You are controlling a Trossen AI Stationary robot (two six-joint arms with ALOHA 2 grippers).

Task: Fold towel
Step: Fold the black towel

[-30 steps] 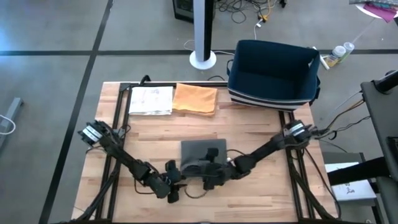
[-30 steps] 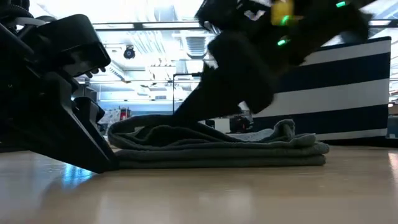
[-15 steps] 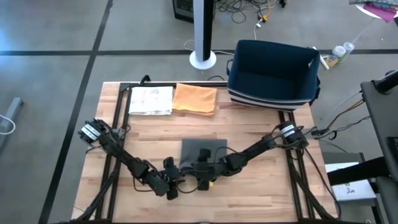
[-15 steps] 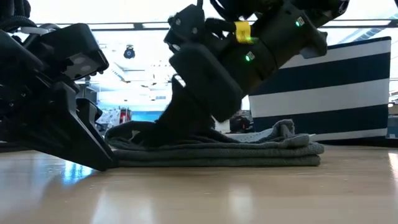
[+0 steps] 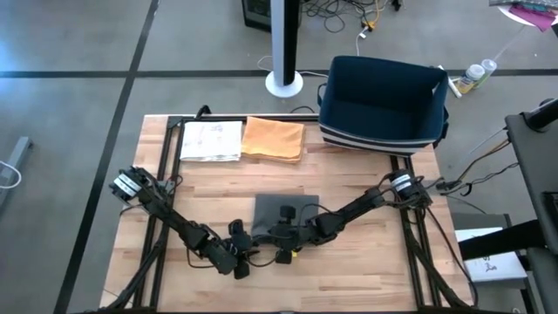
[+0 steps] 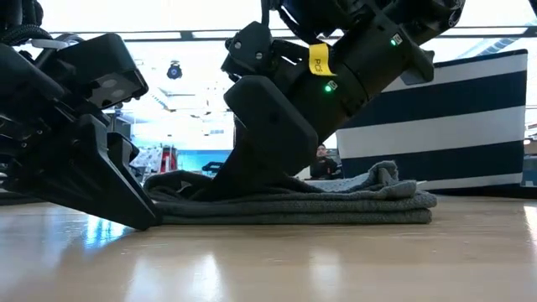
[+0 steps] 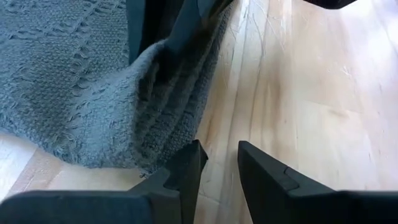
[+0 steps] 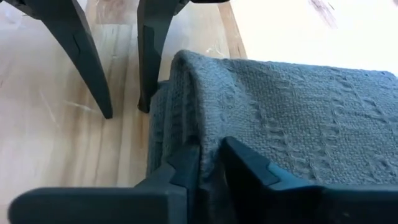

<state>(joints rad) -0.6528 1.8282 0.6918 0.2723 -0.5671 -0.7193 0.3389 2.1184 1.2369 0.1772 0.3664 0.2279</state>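
— So where does the grey towel (image 5: 284,209) lie?

— Folded flat on the wooden surface (image 5: 366,183), just toward six o'clock from the middle as seen from above, with both dark arms converging on its near edge.

— And the right hand (image 8: 210,163)?

— Clenched on the towel: its wrist view shows a raised fold of grey cloth pinched between the two fingers, at the towel's corner.

— The left hand (image 7: 219,160)?

— Grasping nothing. Its fingers stand slightly apart with bare wood between them, tips on the surface just beside the towel's edge.

— Anything else in shot?

— At twelve o'clock, well apart: an orange cloth (image 5: 274,139) beside a white printed cloth (image 5: 212,140), and a navy striped bin (image 5: 384,103) toward one o'clock.
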